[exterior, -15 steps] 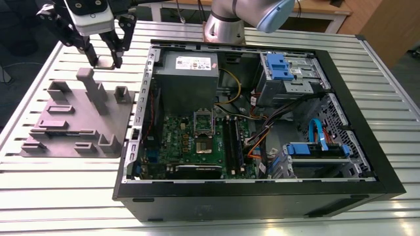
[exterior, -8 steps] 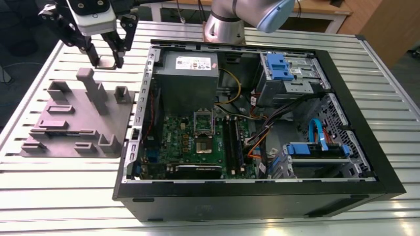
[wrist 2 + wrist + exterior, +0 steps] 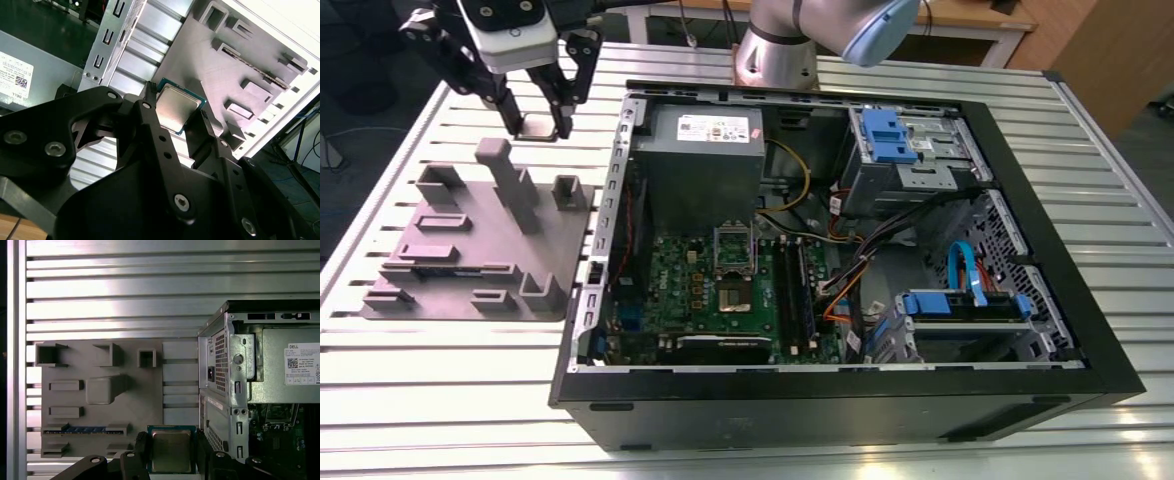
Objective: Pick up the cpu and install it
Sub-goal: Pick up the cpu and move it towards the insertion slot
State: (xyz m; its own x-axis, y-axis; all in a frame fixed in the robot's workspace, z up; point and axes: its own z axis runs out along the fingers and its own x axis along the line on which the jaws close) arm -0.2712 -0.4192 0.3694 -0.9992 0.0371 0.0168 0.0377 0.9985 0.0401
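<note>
Clamps the cpu (image 3: pixel 177 107) between the 2 black fingers (image 3: pixel 155 130) of the gripper (image 3: pixel 540 126), jaws closed on 2 opposite edges of the chip; presents the silvery metal top and thin darker rim in both wrist views. Holds the chip in the air, clear of the grey plastic plate (image 3: pixel 474 230) and of the slatted metal table (image 3: pixel 454 370). Places the gripper, in the exterior view, above the far end of the plate, toward the exterior view's left of the open computer case (image 3: pixel 854 395); keeps it well apart from the green motherboard (image 3: pixel 720 290) inside that case. Locates the oblong metal socket frame (image 3: pixel 735 245) near the middle of the motherboard, just beside the grey power supply (image 3: pixel 700 150). Sets the plate, with its upright blocks and recesses, flat on the table, just beside the side wall of the case.
</note>
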